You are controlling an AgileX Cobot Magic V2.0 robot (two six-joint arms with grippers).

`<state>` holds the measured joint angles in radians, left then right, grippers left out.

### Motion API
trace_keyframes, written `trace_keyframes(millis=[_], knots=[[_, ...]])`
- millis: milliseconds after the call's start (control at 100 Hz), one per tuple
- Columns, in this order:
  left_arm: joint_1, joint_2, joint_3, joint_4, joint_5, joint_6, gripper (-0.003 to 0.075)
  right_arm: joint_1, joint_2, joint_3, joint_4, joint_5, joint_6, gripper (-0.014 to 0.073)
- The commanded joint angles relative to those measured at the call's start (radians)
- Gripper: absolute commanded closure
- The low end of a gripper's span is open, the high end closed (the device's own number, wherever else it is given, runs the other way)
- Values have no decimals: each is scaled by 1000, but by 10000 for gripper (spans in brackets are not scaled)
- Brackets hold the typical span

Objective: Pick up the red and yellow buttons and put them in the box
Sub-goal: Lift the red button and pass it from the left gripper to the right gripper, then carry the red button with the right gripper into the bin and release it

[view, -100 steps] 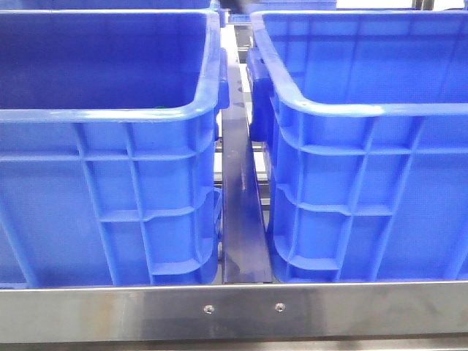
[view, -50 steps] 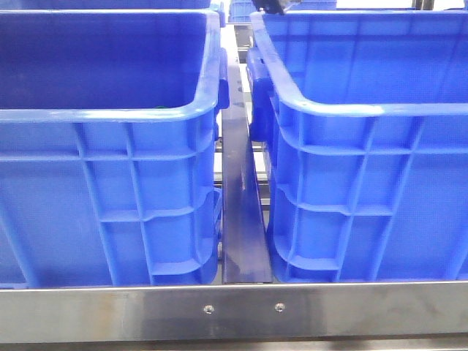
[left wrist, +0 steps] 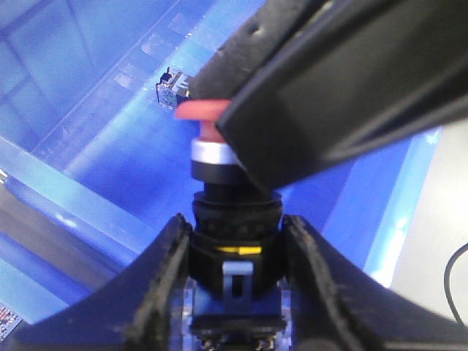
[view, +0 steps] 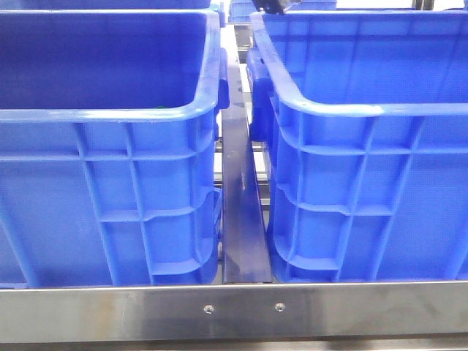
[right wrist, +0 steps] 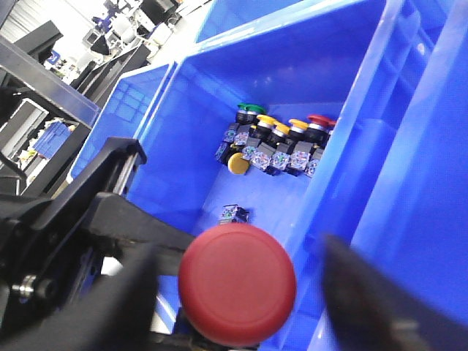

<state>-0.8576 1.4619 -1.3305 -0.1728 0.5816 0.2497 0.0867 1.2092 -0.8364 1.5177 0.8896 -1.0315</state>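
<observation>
Our left gripper (left wrist: 235,248) is clamped on a red button (left wrist: 201,111), the other gripper's black finger (left wrist: 344,80) against it. Right fingers' state: we cannot tell. Behind, 1 pile of buttons (right wrist: 276,146) lies in a blue crate (right wrist: 351,66).
</observation>
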Motion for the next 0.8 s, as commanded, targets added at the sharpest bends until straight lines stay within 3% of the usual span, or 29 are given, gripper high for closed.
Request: trace_keyframes(millis=[0,70,230,310,430,500,640,790], knots=[[-10,-43,-32,-18,-63,-1,615,-1,-17,-35,70,33,-4,323],[-10,-43,-32,-18,-63,-1,615,-1,-17,-35,70,33,-4,391],[-10,-43,-32,-18,-61,-1,583,-1,-17,-35,70,33,-4,399],[-10,-43,-32,-29,-54,-1,464,-2,-17,-35,70,28,-4,399],[-10,-43,-32,-2,-38,-1,185,-9,-17,-35,70,-4,-5,399],[-10,-50,-32,1,-34,-1,109,-28,-17,-37,70,-33,-5,399],[-10,-71,-32,1,-30,-1,121,-116,-17,-69,56,-85,-45,399],[-10,-88,-32,1,-18,-1,121,-231,-17,-100,2,-231,-213,399]])
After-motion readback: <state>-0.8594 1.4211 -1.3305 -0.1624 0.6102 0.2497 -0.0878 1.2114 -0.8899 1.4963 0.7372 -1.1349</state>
